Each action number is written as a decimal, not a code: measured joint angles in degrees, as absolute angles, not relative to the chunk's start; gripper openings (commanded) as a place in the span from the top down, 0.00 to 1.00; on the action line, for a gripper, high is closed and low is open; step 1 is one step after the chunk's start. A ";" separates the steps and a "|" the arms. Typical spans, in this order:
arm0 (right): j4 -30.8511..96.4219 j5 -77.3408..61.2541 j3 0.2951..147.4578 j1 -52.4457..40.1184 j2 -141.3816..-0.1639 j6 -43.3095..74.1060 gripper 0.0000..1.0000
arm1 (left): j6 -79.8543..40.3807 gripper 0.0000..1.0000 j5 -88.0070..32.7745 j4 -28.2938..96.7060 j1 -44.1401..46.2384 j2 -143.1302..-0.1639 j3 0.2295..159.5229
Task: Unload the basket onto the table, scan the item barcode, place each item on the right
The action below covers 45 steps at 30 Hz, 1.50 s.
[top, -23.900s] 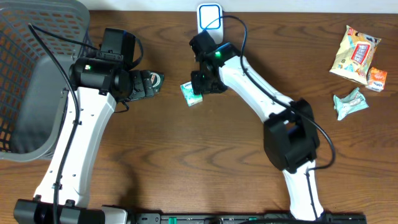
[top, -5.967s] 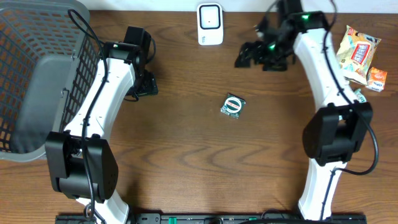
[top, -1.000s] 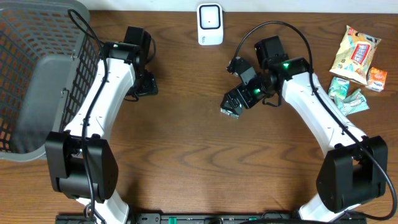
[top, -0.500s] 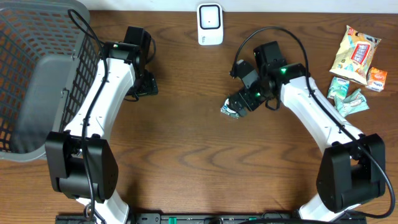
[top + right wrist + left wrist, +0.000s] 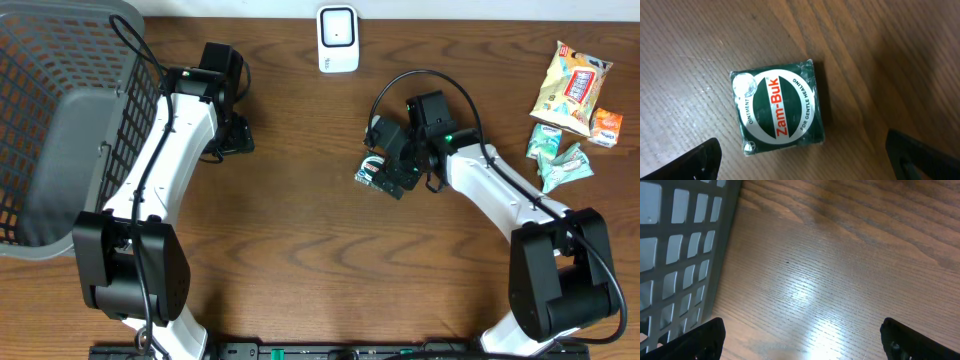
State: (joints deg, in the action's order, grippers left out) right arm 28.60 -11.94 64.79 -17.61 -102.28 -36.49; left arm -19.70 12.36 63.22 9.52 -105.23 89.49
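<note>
Box (image 5: pixel 777 114), green, lettered Zam-Buk, lies flat on the tabletop (image 5: pixel 880 50), just ahead of the right jaws and midway between them. These stand wide apart, touching nothing. Only the right wrist view shows the label; overhead, the right arm (image 5: pixel 480 180) hides most of the box. Left jaws are likewise apart and empty, with the basket (image 5: pixel 685 240) wall just outside one finger.

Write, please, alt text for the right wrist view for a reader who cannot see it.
A small green square Zam-Buk ointment box lies label-up on the wooden table, untouched. The right gripper is open above it, its dark fingertips showing in the two bottom corners.
</note>
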 measured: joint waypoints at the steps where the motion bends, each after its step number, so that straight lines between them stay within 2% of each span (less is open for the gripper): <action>1: 27.70 -11.94 64.23 -17.61 -102.28 -36.69 0.03 | -19.70 0.02 12.38 63.22 9.52 -105.23 89.49; 3: 26.74 -11.92 63.53 -17.61 -102.28 -36.84 0.07 | -19.70 0.02 12.38 63.22 9.52 -105.23 89.49; 6: 26.30 -11.90 63.22 -17.61 -102.28 -36.73 0.08 | -19.70 0.02 12.38 63.22 9.52 -105.23 89.49; 9: 25.15 -11.90 63.20 -17.61 -102.28 -34.89 0.15 | -19.70 0.02 12.38 63.22 9.52 -105.23 89.49; 11: 24.49 -11.88 63.20 -17.67 -102.28 -32.82 0.16 | -19.70 0.02 12.38 63.22 9.52 -105.23 89.49; 13: 24.40 -11.90 63.20 -17.89 -102.28 -31.00 0.16 | -19.70 0.02 12.38 63.22 9.52 -105.23 89.49; 18: 25.52 -12.03 63.44 -18.81 -102.28 -27.29 0.01 | -19.70 0.02 12.38 63.22 9.52 -105.23 89.49; 33: 31.83 -9.39 65.63 -21.04 -109.25 -26.06 0.01 | -19.70 0.02 12.38 63.22 9.52 -105.23 89.49; 45: 31.83 -7.79 68.62 -21.61 -109.80 -28.16 0.01 | -19.70 0.02 12.38 63.22 9.52 -105.23 89.49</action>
State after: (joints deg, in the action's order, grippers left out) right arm 31.83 -7.79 68.62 -21.61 -109.80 -28.16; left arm -19.70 12.38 63.22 9.52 -105.23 89.49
